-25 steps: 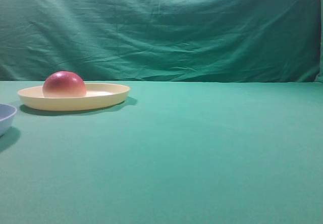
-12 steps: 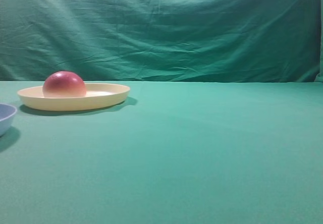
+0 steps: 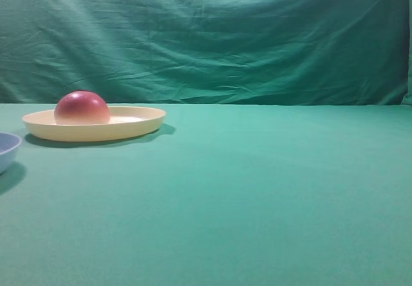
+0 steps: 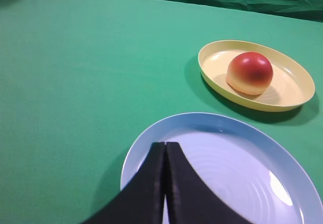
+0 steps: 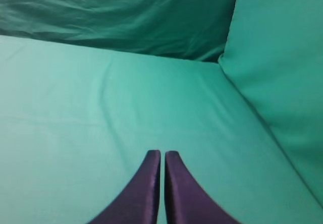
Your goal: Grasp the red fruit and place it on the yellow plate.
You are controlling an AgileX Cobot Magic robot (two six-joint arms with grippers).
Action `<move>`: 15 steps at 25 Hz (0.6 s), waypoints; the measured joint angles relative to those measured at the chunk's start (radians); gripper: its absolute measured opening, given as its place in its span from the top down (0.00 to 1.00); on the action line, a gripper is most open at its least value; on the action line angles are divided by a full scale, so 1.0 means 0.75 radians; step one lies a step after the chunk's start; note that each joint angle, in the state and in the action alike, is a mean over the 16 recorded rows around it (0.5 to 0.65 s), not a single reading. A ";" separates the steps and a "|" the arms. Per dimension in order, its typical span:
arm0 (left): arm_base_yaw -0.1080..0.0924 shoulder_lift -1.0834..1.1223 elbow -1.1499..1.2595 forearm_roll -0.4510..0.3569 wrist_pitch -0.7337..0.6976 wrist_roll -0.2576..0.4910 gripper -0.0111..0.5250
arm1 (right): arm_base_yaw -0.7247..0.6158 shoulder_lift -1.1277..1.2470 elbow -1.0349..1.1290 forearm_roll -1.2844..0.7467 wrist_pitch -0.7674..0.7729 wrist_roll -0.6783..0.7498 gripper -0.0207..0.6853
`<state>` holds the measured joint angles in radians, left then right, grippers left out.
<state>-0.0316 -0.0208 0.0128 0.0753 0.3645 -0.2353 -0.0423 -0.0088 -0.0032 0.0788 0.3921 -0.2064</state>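
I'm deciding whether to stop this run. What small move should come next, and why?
Probably none beyond holding still: the red fruit already sits on the yellow plate. The left gripper is shut and empty above the blue dish, and the right gripper is shut over bare cloth.

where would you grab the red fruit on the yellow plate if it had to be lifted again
Probably across the widest part of the red fruit, around its middle, coming straight down from above. It sits on the yellow plate, whose raised rim would hinder a sideways approach, and the glossy rounded top offers little hold.
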 joint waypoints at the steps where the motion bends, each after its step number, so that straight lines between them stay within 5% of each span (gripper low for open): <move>1: 0.000 0.000 0.000 0.000 0.000 0.000 0.98 | 0.000 0.000 0.010 0.001 -0.002 0.000 0.97; 15: 0.000 0.000 0.000 0.000 0.000 0.000 0.98 | 0.000 0.000 0.034 0.002 -0.011 -0.003 0.97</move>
<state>-0.0316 -0.0208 0.0128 0.0753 0.3645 -0.2353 -0.0423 -0.0089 0.0226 0.0805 0.3839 -0.2084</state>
